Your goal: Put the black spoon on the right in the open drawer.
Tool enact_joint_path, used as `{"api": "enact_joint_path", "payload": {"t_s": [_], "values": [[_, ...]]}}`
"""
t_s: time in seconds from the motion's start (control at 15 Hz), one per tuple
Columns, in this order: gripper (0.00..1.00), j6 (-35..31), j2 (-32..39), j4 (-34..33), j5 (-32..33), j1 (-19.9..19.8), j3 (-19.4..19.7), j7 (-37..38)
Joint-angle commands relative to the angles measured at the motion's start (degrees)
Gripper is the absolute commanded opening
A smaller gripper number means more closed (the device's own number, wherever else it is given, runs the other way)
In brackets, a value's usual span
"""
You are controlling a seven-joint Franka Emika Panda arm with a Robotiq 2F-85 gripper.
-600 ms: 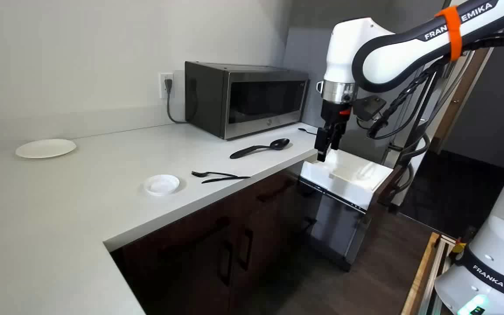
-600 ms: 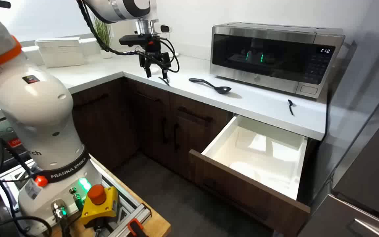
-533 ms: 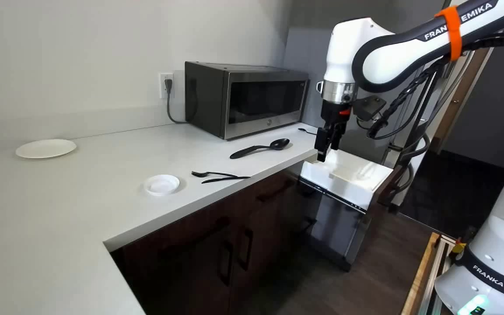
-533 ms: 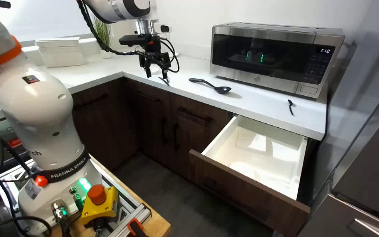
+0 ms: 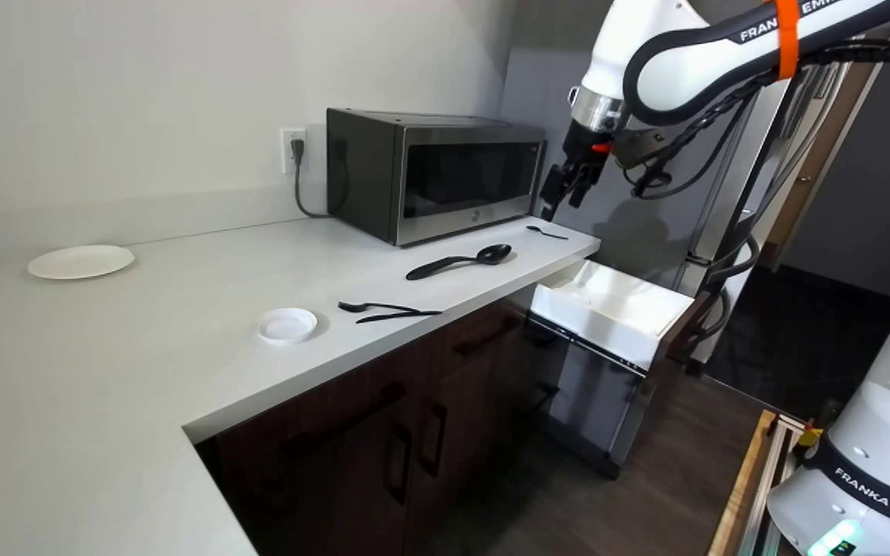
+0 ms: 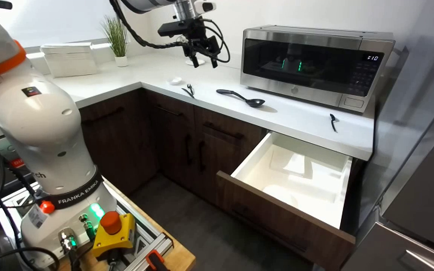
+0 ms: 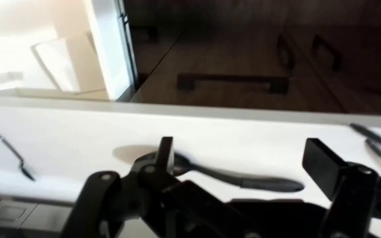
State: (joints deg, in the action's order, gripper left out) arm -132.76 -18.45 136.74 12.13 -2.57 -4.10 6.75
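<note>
"Wrist view: which way is the black spoon (image 7: 245,182) pointing?"

"Its bowl is pointing left, partly hidden behind a finger of the end effector (image 7: 241,153); its handle is extending to the right, inclining slightly downward. The long axis is running roughly along the front edge of the table (image 7: 78,132), at a slight slant."

"And from outside?"

"In both exterior views the bowl is pointing right, toward the side of the open drawer (image 6: 277,218), and the handle is pointing toward the side where a fork (image 5: 360,307) and a knife (image 5: 396,316) are lying. The spoon is resting on the table, in front of the microwave (image 6: 315,67)."

"End effector status?"

"It is hanging above table level, clear of the spoon, its fingers standing wide apart."
</note>
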Motion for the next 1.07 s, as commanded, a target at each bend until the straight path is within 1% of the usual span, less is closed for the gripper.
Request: {"api": "enact_joint_path", "payload": {"t_s": [0.0, 0.2, 0.27, 0.33, 0.4, 0.47, 0.53, 0.6, 0.93, 1.0], "values": [[1.00, -2.52, 5.05, -9.14, 4.78, -3.78, 4.83, -6.09], [1.00, -1.82, 11.65, -18.60, 5.00, -5.12, 9.39, -15.40], [1.00, -0.99, 14.81, -22.70, 6.28, -5.74, 10.16, -17.50], [1.00, -1.32, 17.43, -25.50, 8.57, -6.58, 10.66, -17.14], [1.00, -0.72, 20.49, -28.79, 11.34, -7.14, 10.81, -14.82], [1.00, -1.74, 13.38, -21.61, 7.53, -6.09, 11.05, -16.19], [1.00, -1.73, 15.43, -23.55, 7.85, -6.35, 11.40, -16.18], [1.00, -1.73, 16.01, -23.84, 7.81, -6.34, 11.44, -16.19], [1.00, -1.73, 14.70, -23.45, 7.80, -5.94, 11.21, -16.19], [1.00, -1.45, 16.05, -24.64, 8.36, -6.26, 11.43, -15.26]]}}
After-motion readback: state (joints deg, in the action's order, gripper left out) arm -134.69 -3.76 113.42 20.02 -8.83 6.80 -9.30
